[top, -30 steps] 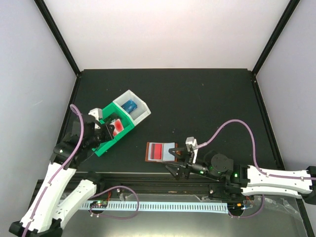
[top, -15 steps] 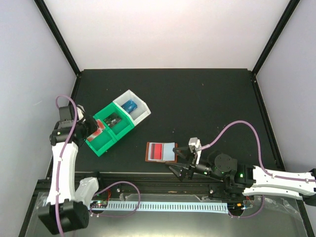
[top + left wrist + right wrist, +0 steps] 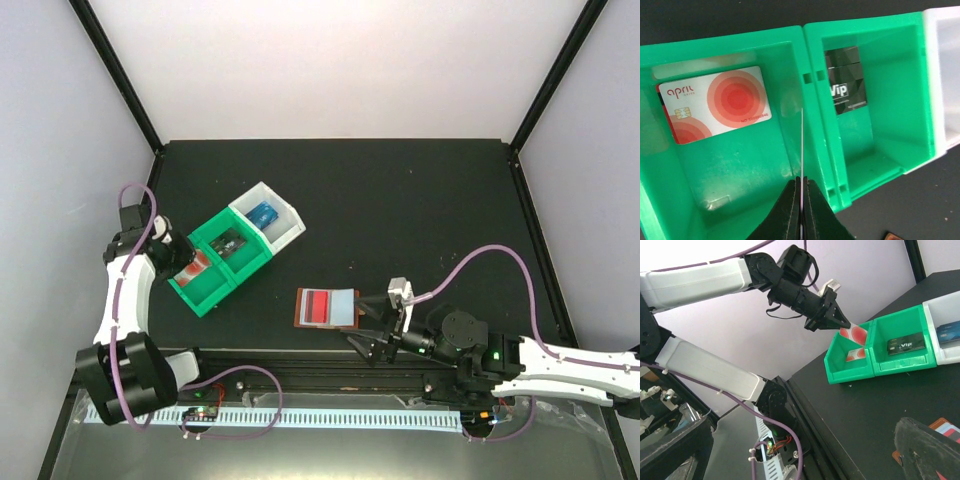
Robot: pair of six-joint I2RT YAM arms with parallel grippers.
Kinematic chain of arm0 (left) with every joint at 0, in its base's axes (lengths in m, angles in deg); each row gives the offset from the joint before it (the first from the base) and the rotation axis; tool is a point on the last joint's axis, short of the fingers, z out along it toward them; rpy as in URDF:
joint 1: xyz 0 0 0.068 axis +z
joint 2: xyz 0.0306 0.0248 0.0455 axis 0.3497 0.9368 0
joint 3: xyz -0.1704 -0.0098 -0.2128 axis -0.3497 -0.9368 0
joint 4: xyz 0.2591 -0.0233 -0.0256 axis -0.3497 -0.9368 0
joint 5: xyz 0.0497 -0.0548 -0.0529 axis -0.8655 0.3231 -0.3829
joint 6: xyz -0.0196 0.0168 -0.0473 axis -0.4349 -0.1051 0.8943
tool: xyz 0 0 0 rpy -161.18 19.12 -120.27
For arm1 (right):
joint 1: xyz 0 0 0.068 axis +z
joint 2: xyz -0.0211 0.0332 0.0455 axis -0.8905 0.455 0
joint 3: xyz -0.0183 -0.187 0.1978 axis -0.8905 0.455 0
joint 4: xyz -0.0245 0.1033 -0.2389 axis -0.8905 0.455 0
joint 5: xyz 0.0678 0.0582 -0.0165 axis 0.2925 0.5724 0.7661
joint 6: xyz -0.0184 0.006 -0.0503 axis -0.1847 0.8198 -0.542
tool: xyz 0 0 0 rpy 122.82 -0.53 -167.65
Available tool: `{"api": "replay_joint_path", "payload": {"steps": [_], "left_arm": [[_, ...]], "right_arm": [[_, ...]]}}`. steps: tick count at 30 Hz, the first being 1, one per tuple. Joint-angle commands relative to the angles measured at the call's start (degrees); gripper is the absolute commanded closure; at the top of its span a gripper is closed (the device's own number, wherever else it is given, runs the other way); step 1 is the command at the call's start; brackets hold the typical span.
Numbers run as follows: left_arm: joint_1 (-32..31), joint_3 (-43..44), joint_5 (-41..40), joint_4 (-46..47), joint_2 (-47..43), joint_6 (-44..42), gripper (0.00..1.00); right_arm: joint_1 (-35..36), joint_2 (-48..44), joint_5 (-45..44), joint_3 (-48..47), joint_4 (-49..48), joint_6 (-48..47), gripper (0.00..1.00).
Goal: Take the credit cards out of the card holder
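The brown card holder (image 3: 343,310) lies open near the table's front edge, with a red card (image 3: 318,307) in its left pocket; a corner of the holder shows in the right wrist view (image 3: 946,426). My left gripper (image 3: 803,179) is shut on a thin red-and-white card (image 3: 856,333), seen edge-on, above the green bin's left compartment (image 3: 725,165). A red-circled card (image 3: 715,110) lies in that compartment, a dark card (image 3: 846,80) in the middle one, and a blue card (image 3: 264,212) in the white one. My right gripper (image 3: 362,322) is open just right of the holder.
The green-and-white bin tray (image 3: 215,290) stands at the left of the black table. Black frame posts rise at the table's corners, and a rail runs along the front edge (image 3: 300,372). A purple cable loops from each arm.
My left gripper has moved left along the bin with the card, from over the middle to over its left compartment. My right arm has drawn back slightly to the right.
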State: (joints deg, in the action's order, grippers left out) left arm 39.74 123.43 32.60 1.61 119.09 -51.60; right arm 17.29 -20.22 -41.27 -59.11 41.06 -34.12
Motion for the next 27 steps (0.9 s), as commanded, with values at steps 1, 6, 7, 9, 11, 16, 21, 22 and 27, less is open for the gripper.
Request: {"api": "replay_joint_path", "payload": {"steps": [1, 6, 7, 9, 11, 16, 21, 22, 27], "left_arm": [[0.6, 2.6, -2.7, 2.0, 3.2, -2.0, 0.99], [0.8, 3.1, -4.8, 3.4, 5.4, -2.4, 0.98], [0.8, 3.2, -5.2, 3.7, 5.9, -2.5, 0.98], [0.8, 3.7, -6.0, 4.0, 7.1, -2.7, 0.98], [0.9, 4.2, -6.8, 4.1, 7.7, -2.8, 0.98], [0.9, 5.1, -7.7, 5.1, 12.2, -2.8, 0.98], [0.9, 5.5, -8.1, 6.3, 14.9, -3.0, 0.98], [0.9, 5.5, -8.3, 6.5, 15.3, -3.2, 0.98], [1.0, 7.1, -10.1, 5.7, 17.1, -3.5, 0.92]], "right_arm": [[-0.2, -1.5, -1.8, -2.0, 1.3, -1.0, 0.00], [-0.2, -2.8, -3.5, -2.0, 1.9, -1.6, 0.00], [-0.2, -2.9, -3.6, -2.0, 1.9, -1.8, 0.00], [-0.2, -2.8, -3.8, -2.3, 2.0, -2.3, 0.00], [-0.1, -2.4, -3.9, -2.8, 2.1, -2.5, 0.00], [-0.2, -0.9, -4.0, -3.9, 2.3, -3.1, 0.00], [-0.2, 0.4, -3.7, -4.2, 2.4, -3.0, 0.00], [-0.2, 0.5, -3.8, -4.4, 2.6, -3.0, 0.00], [-0.2, 0.8, -4.3, -5.0, 2.8, -3.2, 0.00]]}}
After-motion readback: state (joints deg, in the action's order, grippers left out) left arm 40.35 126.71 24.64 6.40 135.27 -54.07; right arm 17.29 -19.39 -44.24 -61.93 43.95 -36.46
